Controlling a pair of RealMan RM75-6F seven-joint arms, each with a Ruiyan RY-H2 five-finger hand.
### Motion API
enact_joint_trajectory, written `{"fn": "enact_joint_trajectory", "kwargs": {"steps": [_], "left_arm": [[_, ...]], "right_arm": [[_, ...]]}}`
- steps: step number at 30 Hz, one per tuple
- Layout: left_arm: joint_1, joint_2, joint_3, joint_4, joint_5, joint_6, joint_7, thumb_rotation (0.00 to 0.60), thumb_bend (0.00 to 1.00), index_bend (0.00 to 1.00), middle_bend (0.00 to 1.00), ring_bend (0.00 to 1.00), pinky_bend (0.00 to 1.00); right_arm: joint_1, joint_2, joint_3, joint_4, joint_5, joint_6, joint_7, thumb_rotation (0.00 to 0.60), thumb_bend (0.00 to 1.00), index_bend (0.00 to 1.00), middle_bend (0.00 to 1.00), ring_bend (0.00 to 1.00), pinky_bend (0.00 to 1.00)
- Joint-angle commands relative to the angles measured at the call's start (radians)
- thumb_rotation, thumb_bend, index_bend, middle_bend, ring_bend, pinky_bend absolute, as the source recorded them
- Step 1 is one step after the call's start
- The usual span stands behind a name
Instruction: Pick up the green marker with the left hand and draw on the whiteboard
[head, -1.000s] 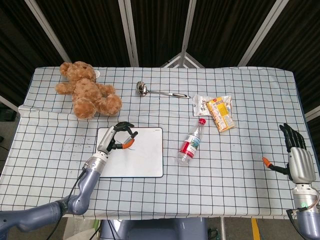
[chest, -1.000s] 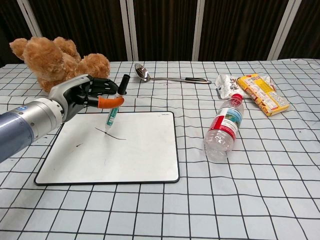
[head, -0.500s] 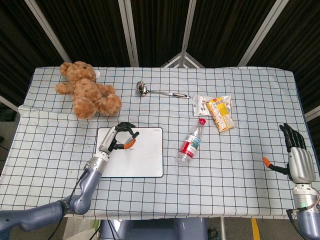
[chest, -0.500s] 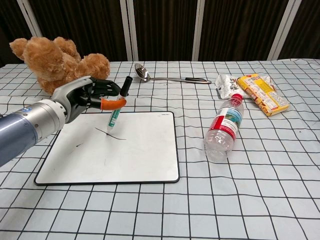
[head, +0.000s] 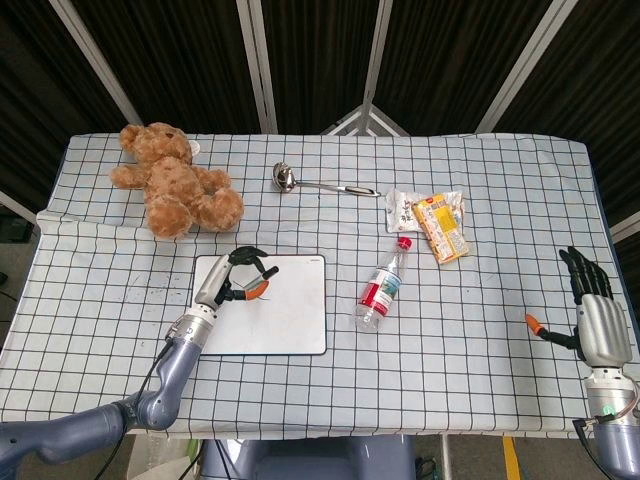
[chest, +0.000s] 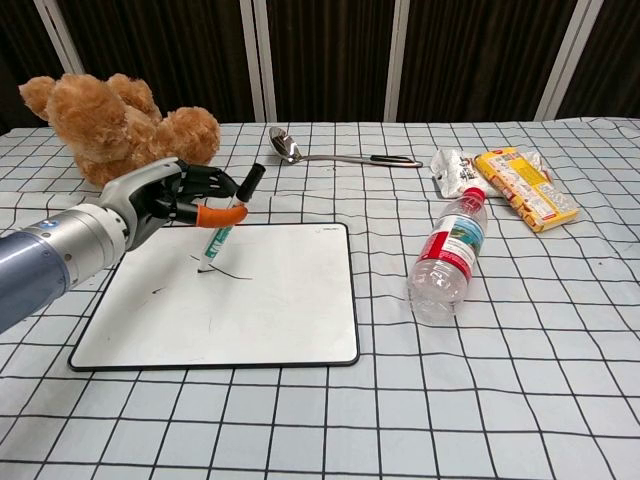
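My left hand (chest: 165, 198) grips the green marker (chest: 222, 226) over the far left part of the whiteboard (chest: 280, 300). The marker leans, black cap end up and to the right, and its tip touches the board on a dark drawn line (chest: 228, 270). In the head view the same left hand (head: 232, 278) sits above the whiteboard (head: 290, 320), with the marker mostly hidden among the fingers. My right hand (head: 594, 312) rests at the table's far right edge, fingers straight and apart, holding nothing.
A brown teddy bear (chest: 115, 120) sits behind the board at the left. A metal ladle (chest: 330, 155) lies at the back centre. A water bottle (chest: 448, 250) lies right of the board, with snack packets (chest: 505, 180) beyond it. Checked cloth (chest: 500, 400) covers the table.
The left hand has lowered slightly over the board. The marker's tip moved left and the marker leans more.
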Motion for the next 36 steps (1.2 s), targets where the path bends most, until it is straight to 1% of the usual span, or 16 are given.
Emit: {"fn": "enact_joint_trajectory", "kwargs": {"steps": [1,10,16,22,27,30,33,35,36], "left_arm": [[0.005,0.004,0.005,-0.001,-0.004,-0.002,0.003,0.600,0.46,0.76,0.27,0.12,0.22],[0.027,0.028,0.024,-0.026,-0.008,-0.006,0.009,0.600,0.46,0.76,0.27,0.12,0.22],[0.045,0.046,0.018,-0.065,-0.003,0.008,-0.018,0.600,0.46,0.76,0.27,0.12,0.22],[0.078,0.086,-0.015,-0.172,0.056,0.083,-0.082,0.600,0.46,0.76,0.27,0.12,0.22],[0.086,0.142,-0.031,-0.257,0.092,0.100,-0.093,0.600,0.46,0.76,0.27,0.12,0.22],[0.088,0.182,-0.038,-0.297,0.099,0.106,-0.062,0.600,0.46,0.76,0.27,0.12,0.22],[0.085,0.210,-0.033,-0.309,0.097,0.113,0.007,0.600,0.46,0.76,0.27,0.12,0.22],[0.082,0.232,-0.021,-0.316,0.087,0.112,0.076,0.600,0.46,0.76,0.27,0.12,0.22],[0.080,0.248,-0.010,-0.320,0.074,0.107,0.131,0.600,0.46,0.76,0.27,0.12,0.22]], "right_arm": [[0.000,0.000,0.000,0.000,0.000,0.000,-0.001,0.600,0.21,0.00,0.00,0.00,0.00],[0.001,-0.002,-0.001,0.002,0.002,-0.002,-0.005,0.600,0.21,0.00,0.00,0.00,0.00],[0.001,-0.003,0.001,0.002,0.007,-0.003,-0.006,0.600,0.21,0.00,0.00,0.00,0.00],[0.003,-0.003,0.005,0.004,0.016,-0.009,-0.003,0.600,0.21,0.00,0.00,0.00,0.00],[0.004,-0.004,0.005,0.003,0.015,-0.009,-0.005,0.600,0.21,0.00,0.00,0.00,0.00],[0.004,-0.004,0.005,0.002,0.017,-0.009,-0.007,0.600,0.21,0.00,0.00,0.00,0.00],[0.004,-0.004,0.006,0.002,0.019,-0.010,-0.008,0.600,0.21,0.00,0.00,0.00,0.00],[0.004,-0.004,0.006,0.002,0.020,-0.011,-0.008,0.600,0.21,0.00,0.00,0.00,0.00],[0.004,-0.004,0.006,0.001,0.021,-0.012,-0.008,0.600,0.21,0.00,0.00,0.00,0.00]]}}
